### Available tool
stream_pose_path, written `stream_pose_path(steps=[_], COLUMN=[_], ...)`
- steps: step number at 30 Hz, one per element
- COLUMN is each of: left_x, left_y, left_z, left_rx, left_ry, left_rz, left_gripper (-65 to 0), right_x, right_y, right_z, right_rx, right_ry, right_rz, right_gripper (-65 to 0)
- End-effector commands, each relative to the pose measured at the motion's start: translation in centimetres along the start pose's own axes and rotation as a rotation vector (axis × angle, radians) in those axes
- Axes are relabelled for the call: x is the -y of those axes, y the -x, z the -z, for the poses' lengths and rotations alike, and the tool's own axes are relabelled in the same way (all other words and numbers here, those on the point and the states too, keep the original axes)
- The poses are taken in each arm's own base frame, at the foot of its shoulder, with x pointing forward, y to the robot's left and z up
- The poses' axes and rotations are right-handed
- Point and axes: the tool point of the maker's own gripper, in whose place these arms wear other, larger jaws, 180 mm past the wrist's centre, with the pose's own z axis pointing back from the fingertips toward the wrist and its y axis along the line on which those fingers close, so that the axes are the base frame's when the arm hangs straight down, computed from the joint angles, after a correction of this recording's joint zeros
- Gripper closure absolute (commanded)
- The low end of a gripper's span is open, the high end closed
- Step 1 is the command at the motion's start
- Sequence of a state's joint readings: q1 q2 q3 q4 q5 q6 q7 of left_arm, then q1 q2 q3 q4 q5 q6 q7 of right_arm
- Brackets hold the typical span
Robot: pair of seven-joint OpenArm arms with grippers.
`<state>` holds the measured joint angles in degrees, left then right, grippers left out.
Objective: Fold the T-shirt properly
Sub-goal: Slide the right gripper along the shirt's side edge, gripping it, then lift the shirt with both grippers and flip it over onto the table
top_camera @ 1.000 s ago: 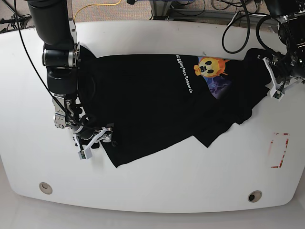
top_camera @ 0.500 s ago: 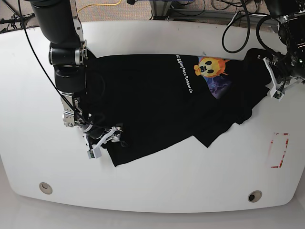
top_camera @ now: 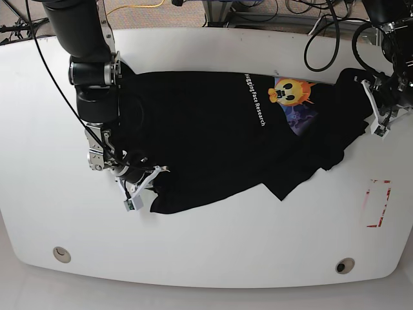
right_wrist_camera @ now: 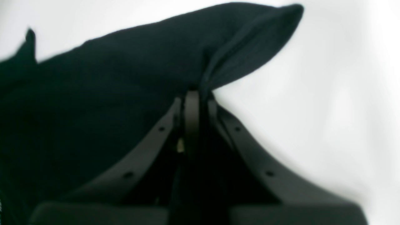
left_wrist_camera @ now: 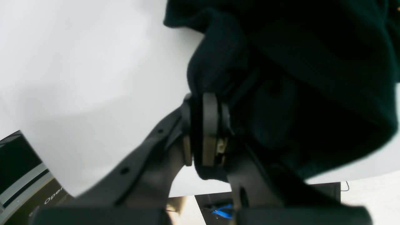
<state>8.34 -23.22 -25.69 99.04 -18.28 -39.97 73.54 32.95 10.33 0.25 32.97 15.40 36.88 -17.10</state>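
Cloth of the T-shirt is spread across the middle of the white table, black, with white lettering running down its chest and a yellow-orange cartoon face above a purple-blue patch toward two o'clock. A pointed flap of the hem hangs toward five o'clock.

At eight o'clock on the garment, the right gripper is seen pressed into the lower corner of the fabric. In the right wrist view its fingers are brought together, and a fold of the shirt's edge is pinched between them down at the table.

At three o'clock, the left gripper is set against the bunched far end of the shirt. In the left wrist view its fingers are clamped on a thick wad of black cloth, with more fabric draped behind.

A red-outlined rectangle is marked on the table at four o'clock, well apart from the shirt.
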Motion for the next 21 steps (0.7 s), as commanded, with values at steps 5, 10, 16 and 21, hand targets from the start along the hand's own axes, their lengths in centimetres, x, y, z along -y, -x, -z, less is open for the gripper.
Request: stream_pose_path(steps=[5, 10, 16, 21], left_x=[-2.2, -3.3, -4.4, -6.1], left_y=[-3.5, -6.2, -10.7, -14.9], left_z=[-1.4, -2.2, -3.9, -6.4], left_rx=[0.089, 0.150, 0.204, 0.306], left_ry=[-0.056, -0.081, -0.117, -0.160], left_rz=[0.004, 0.008, 0.044, 0.029], left_gripper=[0.0, 0.0, 0.0, 0.0], right_x=[-0.3, -1.9, -0.7, -0.5], right_y=[-6.2, -9.4, -13.7, -17.7], right_z=[-2.5, -4.8, -9.6, -12.7], right_rx=[0.031, 0.045, 0.101, 0.168], right_ry=[0.018, 0.046, 0.151, 0.216], right_rz=[-0.168, -0.317, -0.396, -0.445], right_gripper=[0.0, 0.0, 0.0, 0.0])
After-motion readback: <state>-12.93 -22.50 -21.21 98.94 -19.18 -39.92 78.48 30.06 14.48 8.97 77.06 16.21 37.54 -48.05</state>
